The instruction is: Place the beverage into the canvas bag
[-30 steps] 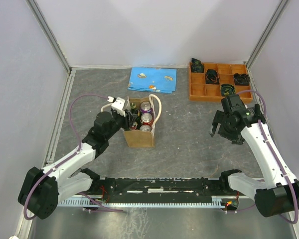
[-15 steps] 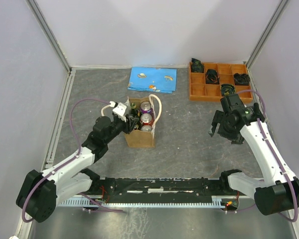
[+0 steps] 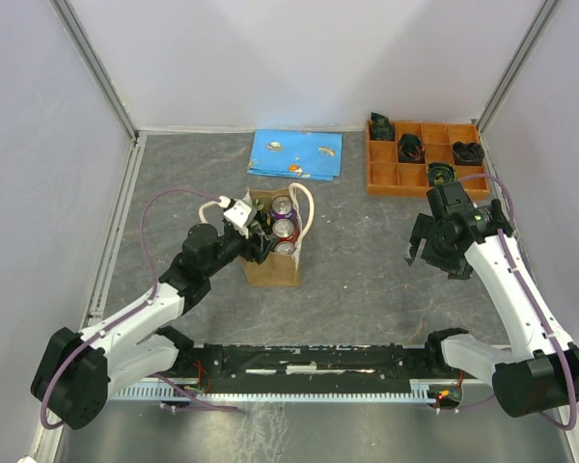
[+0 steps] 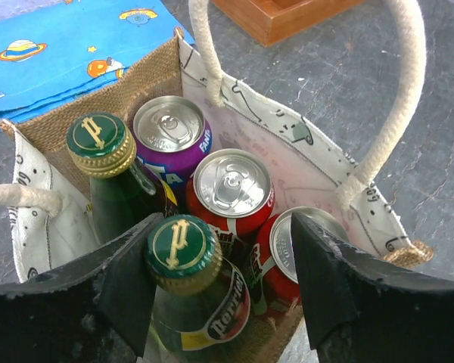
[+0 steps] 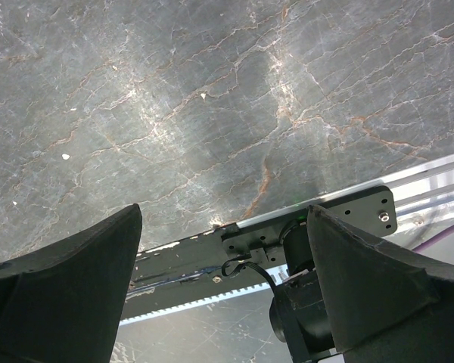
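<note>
The canvas bag [image 3: 270, 267] stands upright left of the table's middle, its cream handles [image 4: 393, 106] up. Inside the canvas bag [image 4: 287, 144] are a purple can [image 4: 169, 125], two red cans [image 4: 231, 181] and two green bottles. The nearer green bottle [image 4: 180, 249], a beverage with a green and gold cap, stands in the bag between the fingers of my left gripper [image 4: 223, 231]. The jaws are open: the cap sits by the left finger, with a wide gap to the right one. My right gripper [image 3: 432, 260] hangs open over bare table on the right, holding nothing [image 5: 223, 227].
A blue printed cloth [image 3: 296, 154] lies behind the bag. An orange compartment tray [image 3: 384, 176] with black items in some cells stands at the back right. The arms' black base rail [image 3: 299, 362] runs along the near edge. White walls enclose the table.
My left gripper's jaws have spread apart and let go of the green bottle, which now stands in the bag. The right arm has not moved.
</note>
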`<move>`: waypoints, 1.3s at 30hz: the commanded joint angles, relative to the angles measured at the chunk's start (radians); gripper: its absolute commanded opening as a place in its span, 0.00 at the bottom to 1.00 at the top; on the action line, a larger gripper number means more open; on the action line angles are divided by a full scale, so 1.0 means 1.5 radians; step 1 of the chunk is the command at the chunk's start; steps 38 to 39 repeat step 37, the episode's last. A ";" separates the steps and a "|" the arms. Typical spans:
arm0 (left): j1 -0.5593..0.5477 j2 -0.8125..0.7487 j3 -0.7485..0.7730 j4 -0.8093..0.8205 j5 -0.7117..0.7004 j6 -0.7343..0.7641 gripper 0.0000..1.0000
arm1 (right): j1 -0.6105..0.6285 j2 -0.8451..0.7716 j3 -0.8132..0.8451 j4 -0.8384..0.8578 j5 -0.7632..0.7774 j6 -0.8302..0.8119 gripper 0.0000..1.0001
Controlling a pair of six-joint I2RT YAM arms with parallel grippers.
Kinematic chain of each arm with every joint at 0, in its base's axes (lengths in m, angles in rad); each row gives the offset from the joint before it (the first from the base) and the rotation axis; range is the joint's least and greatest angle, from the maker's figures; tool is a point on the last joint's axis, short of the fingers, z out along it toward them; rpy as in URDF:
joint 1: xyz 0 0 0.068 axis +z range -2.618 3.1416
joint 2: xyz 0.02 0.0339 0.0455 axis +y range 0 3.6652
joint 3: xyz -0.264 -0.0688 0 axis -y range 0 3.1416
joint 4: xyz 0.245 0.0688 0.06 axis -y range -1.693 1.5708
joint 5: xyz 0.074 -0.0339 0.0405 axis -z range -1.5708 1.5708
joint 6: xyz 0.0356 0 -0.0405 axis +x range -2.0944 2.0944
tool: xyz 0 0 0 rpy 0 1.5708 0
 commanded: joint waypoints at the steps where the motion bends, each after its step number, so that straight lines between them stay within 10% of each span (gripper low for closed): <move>1: -0.004 -0.026 0.058 -0.024 0.016 0.029 0.76 | -0.003 -0.013 0.014 0.010 0.002 0.001 0.98; 15: -0.003 -0.107 0.190 -0.192 -0.078 0.019 0.92 | -0.003 -0.032 0.051 0.143 -0.071 -0.031 0.99; 39: -0.003 -0.102 0.269 -0.249 -0.110 0.033 0.93 | -0.003 -0.035 0.027 0.199 -0.095 -0.040 0.99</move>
